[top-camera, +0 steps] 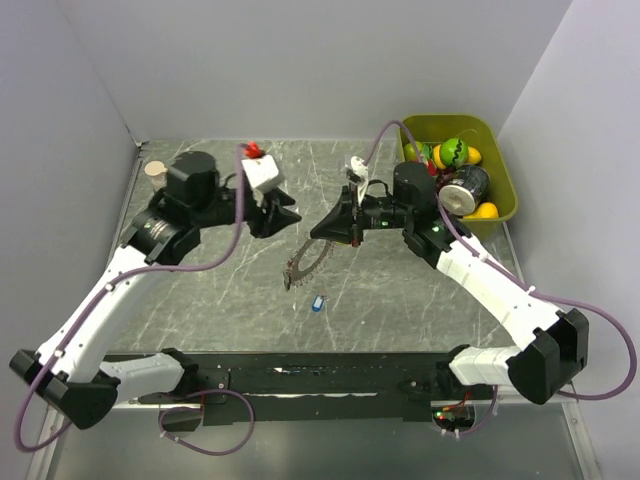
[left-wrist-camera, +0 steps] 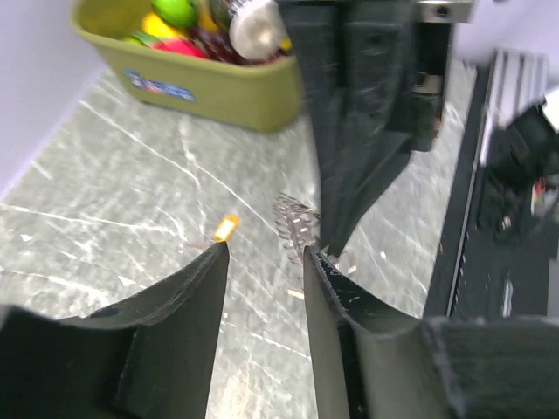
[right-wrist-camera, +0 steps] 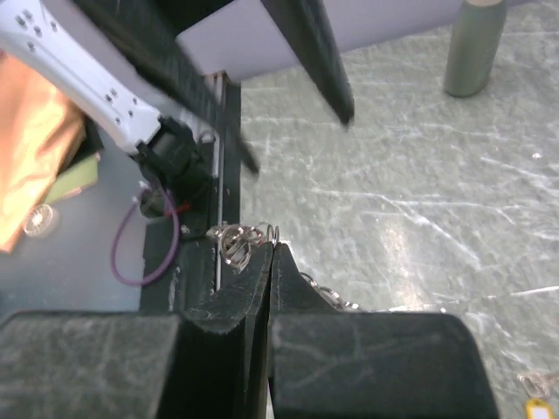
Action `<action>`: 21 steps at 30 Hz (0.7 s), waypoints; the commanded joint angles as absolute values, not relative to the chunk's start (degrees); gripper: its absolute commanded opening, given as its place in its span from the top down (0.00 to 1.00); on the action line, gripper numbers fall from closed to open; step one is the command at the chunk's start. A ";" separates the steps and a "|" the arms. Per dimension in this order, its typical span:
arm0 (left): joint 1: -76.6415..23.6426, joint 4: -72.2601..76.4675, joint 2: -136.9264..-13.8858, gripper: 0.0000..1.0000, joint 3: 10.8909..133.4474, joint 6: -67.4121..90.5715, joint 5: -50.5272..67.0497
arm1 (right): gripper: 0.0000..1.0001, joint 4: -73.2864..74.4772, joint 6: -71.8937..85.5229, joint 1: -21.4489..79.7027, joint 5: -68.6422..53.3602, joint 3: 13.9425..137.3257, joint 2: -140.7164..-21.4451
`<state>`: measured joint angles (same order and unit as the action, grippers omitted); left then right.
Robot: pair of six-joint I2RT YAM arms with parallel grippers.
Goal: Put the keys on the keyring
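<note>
- Two grippers meet over the middle of the table (top-camera: 420, 300) in the top view. My left gripper (top-camera: 283, 218) sits just left of my right gripper (top-camera: 322, 232). The keyring (top-camera: 306, 262) hangs as a toothed arc from the right one's tip down toward the table. A blue key (top-camera: 318, 302) lies loose just below the ring. The bin (top-camera: 450, 120) is well off to the right.
- From the left wrist, the left gripper (left-wrist-camera: 262, 257) has its fingers (left-wrist-camera: 196, 297) spread with nothing between them. Beyond them the right gripper's dark fingers come down onto the keyring (left-wrist-camera: 295, 223). A yellow key (left-wrist-camera: 225, 229) lies on the table just beside it.
- From the right wrist, the right gripper (right-wrist-camera: 272, 255) has its fingers pressed together, pinching the ring's thin wire as far as I can judge. Bits of the keyring (right-wrist-camera: 238, 241) poke out on either side.
- My read is that the step in hand is handing the keyring across, since the left gripper is empty. I would hold the ring steady with a firm right pinch. I would then bring the left gripper squarely onto the ring and grip it before the right one lets go.
</note>
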<state>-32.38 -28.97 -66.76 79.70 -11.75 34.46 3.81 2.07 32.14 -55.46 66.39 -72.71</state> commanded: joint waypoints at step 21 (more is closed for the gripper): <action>-27.42 20.56 -64.86 0.57 66.53 20.04 56.96 | 1.00 -83.12 63.18 23.29 -51.94 50.97 -72.50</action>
<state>-26.50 11.60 -64.49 66.70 16.23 57.39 -64.97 52.51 24.10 -54.11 49.95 -70.24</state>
